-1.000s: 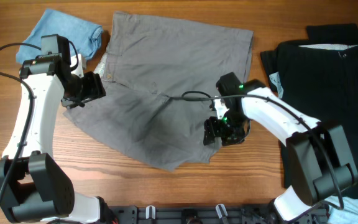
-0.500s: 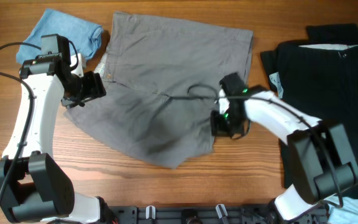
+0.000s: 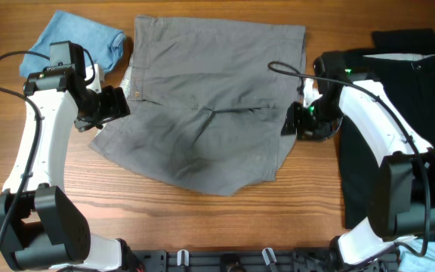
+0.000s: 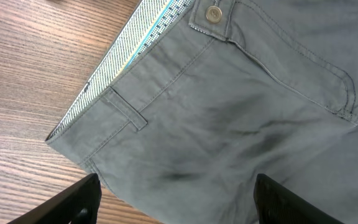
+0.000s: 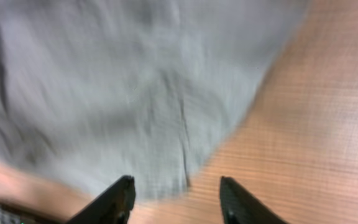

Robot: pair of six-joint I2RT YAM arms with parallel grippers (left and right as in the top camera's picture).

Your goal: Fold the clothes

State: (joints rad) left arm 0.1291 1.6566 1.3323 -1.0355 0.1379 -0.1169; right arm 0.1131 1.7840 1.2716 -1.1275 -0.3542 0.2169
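L gripper (image 4: 178, 204): jaws spread wide, 2 dark fingers (image 4: 73, 200) at the bottom corners of the wrist view, nothing clamped between them; it hangs over the waistband corner of the pair of grey cotton shorts (image 3: 210, 113), at the shorts' left edge in the overhead view. Under it: 1 pale round button (image 4: 214, 13) at the top, 1 grey belt loop (image 4: 127, 110), the white dotted waistband lining w/ a teal stripe (image 4: 123, 56) turned up along the edge, and 1 curved pocket seam (image 4: 303, 81) to the right. R gripper (image 5: 176, 199): jaws also apart, 2 dark fingertips (image 5: 115, 202) w/ a gap between, gripping nothing as far as the blurred wrist view shows; below it lie the shorts' rounded edge and bare wood, so it sits at the shorts' right edge, approx. mid-height. The shorts lie spread mostly flat in the middle of the brown wooden table (image 3: 316, 219), waistband to the left, some creases across the centre. Garments total 3: the grey shorts, 1 crumpled light-blue fabric garment (image 3: 81, 36) at top left just beside the waistband, and 1 black fabric garment (image 3: 406, 83) at the right, near the R arm. Arms: 2, white w/ black joints.
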